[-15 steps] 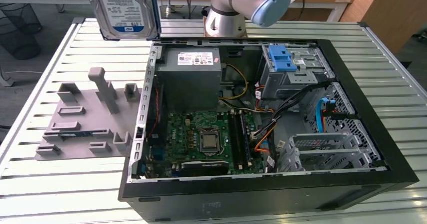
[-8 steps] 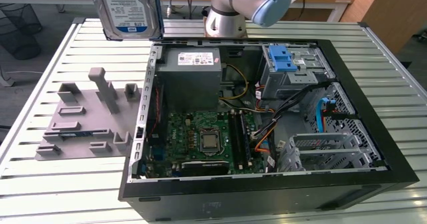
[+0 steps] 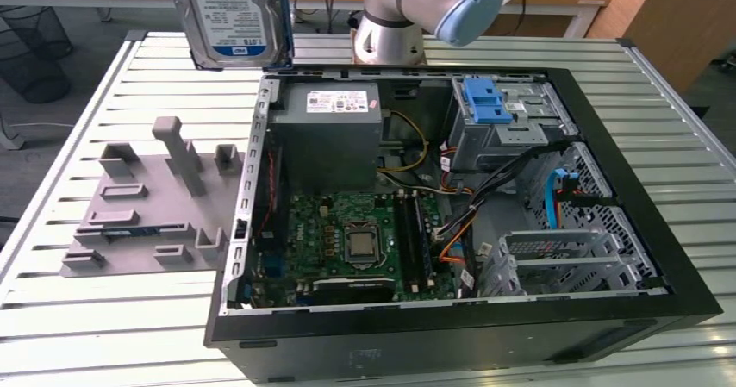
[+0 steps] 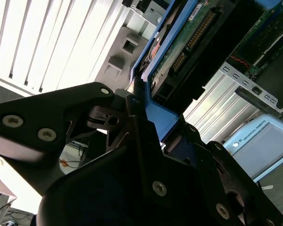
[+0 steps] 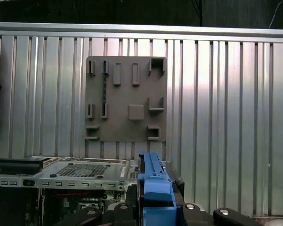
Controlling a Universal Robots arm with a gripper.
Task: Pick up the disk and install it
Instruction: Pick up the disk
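Across most of the exterior view, you have the slatted table [image 3: 115,335]. The open case [image 3: 460,197] lies on it from centre to right, with its boards and bays facing up. To the left of the case, a grey plate [image 3: 150,206] with raised blocks lies flat on the table. At the upper edge, the arm [image 3: 426,8] stands behind the case. At the upper left of that view, the disk [image 3: 236,16] hangs upright, raised off the table, with its label towards the camera. In both wrist views the gripper [image 4: 153,117] [image 5: 153,207] is clamped tight on the disk's [image 4: 179,52] [image 5: 153,179] blue frame. One finger presses on either side, and the disk juts out beyond the fingertips.
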